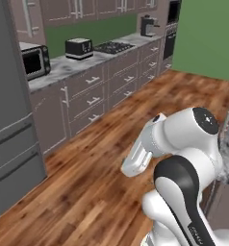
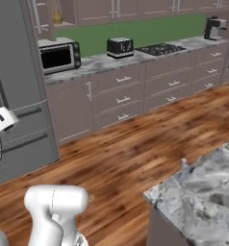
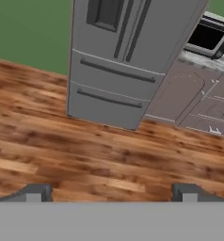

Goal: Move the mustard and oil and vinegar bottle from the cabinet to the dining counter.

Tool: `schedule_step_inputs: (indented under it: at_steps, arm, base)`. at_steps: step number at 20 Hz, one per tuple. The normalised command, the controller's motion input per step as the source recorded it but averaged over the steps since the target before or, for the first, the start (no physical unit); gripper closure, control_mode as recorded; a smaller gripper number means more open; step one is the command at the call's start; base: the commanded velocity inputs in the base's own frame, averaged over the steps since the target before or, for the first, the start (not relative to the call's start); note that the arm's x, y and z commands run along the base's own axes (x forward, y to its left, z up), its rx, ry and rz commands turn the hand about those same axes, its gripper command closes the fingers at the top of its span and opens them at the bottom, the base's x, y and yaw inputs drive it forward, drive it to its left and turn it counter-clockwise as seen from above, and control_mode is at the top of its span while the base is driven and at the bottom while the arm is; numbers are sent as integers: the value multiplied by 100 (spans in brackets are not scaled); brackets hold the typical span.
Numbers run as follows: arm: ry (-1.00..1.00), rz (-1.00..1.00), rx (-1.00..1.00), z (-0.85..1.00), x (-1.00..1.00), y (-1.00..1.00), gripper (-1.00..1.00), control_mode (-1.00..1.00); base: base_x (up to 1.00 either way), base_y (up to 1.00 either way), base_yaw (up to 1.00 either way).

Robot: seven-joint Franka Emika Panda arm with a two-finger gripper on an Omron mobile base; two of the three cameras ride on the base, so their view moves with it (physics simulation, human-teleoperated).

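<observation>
At the far left stands the tall grey fridge point(image 3: 118, 61), flat-fronted with long bar pulls on its drawers. Beside it a black-windowed microwave point(image 2: 59, 55) sits on the marbled grey kitchen tabletop point(image 2: 95, 63), which runs along a row of brownish-mauve drawers with small pale handles. Above the microwave, in the right base view, a small olive-gold shape with a narrow neck, probably the oil and vinegar bottle point(image 2: 57, 17), sits in the open cabinet point(image 2: 63, 12); it is too small to tell more. The mustard cannot be made out there. Further right come a dark boxy toaster point(image 2: 120, 46), a black hob point(image 2: 160, 49) and a coffee machine point(image 2: 213, 28).

A wide stretch of glossy brown plank floor point(image 2: 131, 158) lies open between the drawers and the dining counter point(image 2: 203, 192), whose marbled stone corner juts in at lower right.

The fingers point(image 3: 112, 193) stand wide apart, holding nothing, over the floor in front of the fridge.
</observation>
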Motion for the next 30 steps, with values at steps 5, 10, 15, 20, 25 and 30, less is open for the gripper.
schedule_step_inputs:
  at_steps: [5,10,15,20,25,30]
  arm:
    - [0,0,0,0,0,0,-100,100]
    - [0,0,0,0,0,0,-100,100]
    - [0,0,0,0,0,0,-100,100]
    - [0,0,0,0,0,0,-100,100]
    - [0,0,0,0,0,0,-100,100]
    - [0,0,0,0,0,0,-100,100]
  base:
    - [70,66,0]
    - [83,42,0]
    - [82,5,0]
    - [63,-6,-17]
    - [64,-2,-21]
    - [71,0,-15]
